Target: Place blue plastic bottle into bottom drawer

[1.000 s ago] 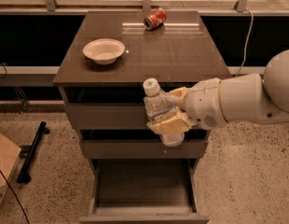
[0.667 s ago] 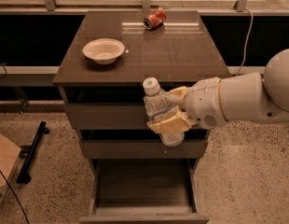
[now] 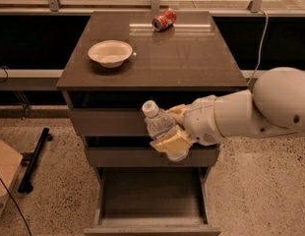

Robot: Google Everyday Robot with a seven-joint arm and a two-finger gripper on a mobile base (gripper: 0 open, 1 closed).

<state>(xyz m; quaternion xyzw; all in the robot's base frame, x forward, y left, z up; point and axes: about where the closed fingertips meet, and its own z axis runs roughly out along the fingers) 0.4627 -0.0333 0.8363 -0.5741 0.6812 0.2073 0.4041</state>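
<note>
The blue plastic bottle [image 3: 160,127], clear with a white cap, is held tilted in my gripper [image 3: 173,132], cap up and to the left. The gripper is shut on the bottle in front of the two upper drawers, above the bottom drawer [image 3: 151,200]. The bottom drawer is pulled out and its wide box interior shows nothing in it. My white arm [image 3: 251,113] comes in from the right.
A white bowl [image 3: 110,52] and a crushed red-orange soda can [image 3: 164,19] lie on the cabinet top [image 3: 192,58]. A black bar [image 3: 34,159] lies on the speckled floor at left, next to a cardboard box [image 3: 4,173].
The gripper and bottle have sunk slightly lower in front of the cabinet. Nothing else has moved.
</note>
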